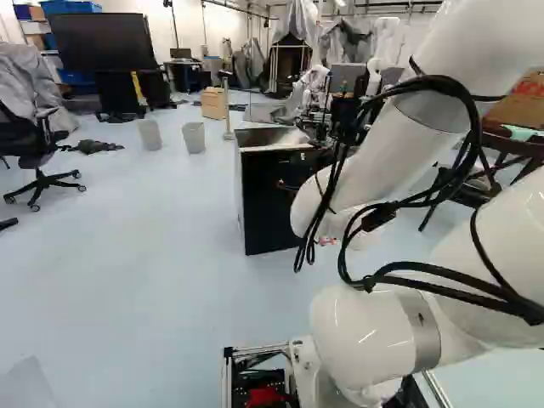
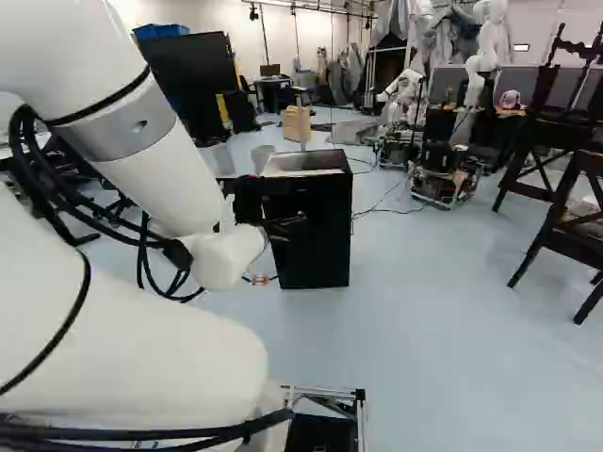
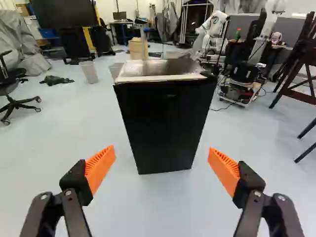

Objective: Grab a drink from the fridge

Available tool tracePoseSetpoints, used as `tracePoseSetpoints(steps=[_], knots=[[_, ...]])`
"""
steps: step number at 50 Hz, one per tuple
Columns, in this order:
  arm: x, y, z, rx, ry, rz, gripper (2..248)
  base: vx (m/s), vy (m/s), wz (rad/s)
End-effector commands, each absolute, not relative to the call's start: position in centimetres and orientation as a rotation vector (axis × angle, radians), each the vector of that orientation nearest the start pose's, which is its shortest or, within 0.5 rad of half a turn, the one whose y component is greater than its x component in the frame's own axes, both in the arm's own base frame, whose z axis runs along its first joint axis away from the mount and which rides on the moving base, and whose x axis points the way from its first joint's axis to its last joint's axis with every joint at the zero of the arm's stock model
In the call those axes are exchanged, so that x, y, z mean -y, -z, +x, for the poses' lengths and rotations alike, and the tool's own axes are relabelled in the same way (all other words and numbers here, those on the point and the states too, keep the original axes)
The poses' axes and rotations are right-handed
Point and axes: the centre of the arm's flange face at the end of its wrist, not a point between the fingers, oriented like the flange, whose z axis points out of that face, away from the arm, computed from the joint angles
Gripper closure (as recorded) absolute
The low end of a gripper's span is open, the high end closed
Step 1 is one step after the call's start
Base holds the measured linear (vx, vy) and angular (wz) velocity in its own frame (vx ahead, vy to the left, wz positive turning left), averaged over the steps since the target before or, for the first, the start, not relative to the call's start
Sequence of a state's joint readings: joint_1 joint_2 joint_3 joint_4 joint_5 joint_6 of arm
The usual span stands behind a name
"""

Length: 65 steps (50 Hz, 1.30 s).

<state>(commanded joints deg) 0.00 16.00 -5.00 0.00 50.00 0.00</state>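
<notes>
Fridge [image 3: 163, 123]: one, black, ahead of my one gripper [image 2: 294, 226], released, its two fingers wide apart; two bins [image 1: 194, 138] stand far left.

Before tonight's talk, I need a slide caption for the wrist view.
Open pincer, orange pads wide apart, facing the closed black fridge.

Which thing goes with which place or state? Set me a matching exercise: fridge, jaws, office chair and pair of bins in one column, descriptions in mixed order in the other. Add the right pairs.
Column one
1. fridge
2. jaws
3. office chair
4. pair of bins

Column two
A. at the left of the left base view, on wheels
B. pale, standing side by side
C. open, gripping nothing
D. black-fronted, standing ahead of the arm

Right pairs: 1-D, 2-C, 3-A, 4-B
</notes>
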Motion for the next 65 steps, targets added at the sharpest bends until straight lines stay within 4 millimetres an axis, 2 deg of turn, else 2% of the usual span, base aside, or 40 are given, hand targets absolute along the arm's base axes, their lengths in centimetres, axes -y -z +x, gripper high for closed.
tracePoseSetpoints(steps=[65], knots=[[0.0, -36.56, 27.03, 0.0, 1.824, -2.558, 3, 0.006, 0.002, 0.004]])
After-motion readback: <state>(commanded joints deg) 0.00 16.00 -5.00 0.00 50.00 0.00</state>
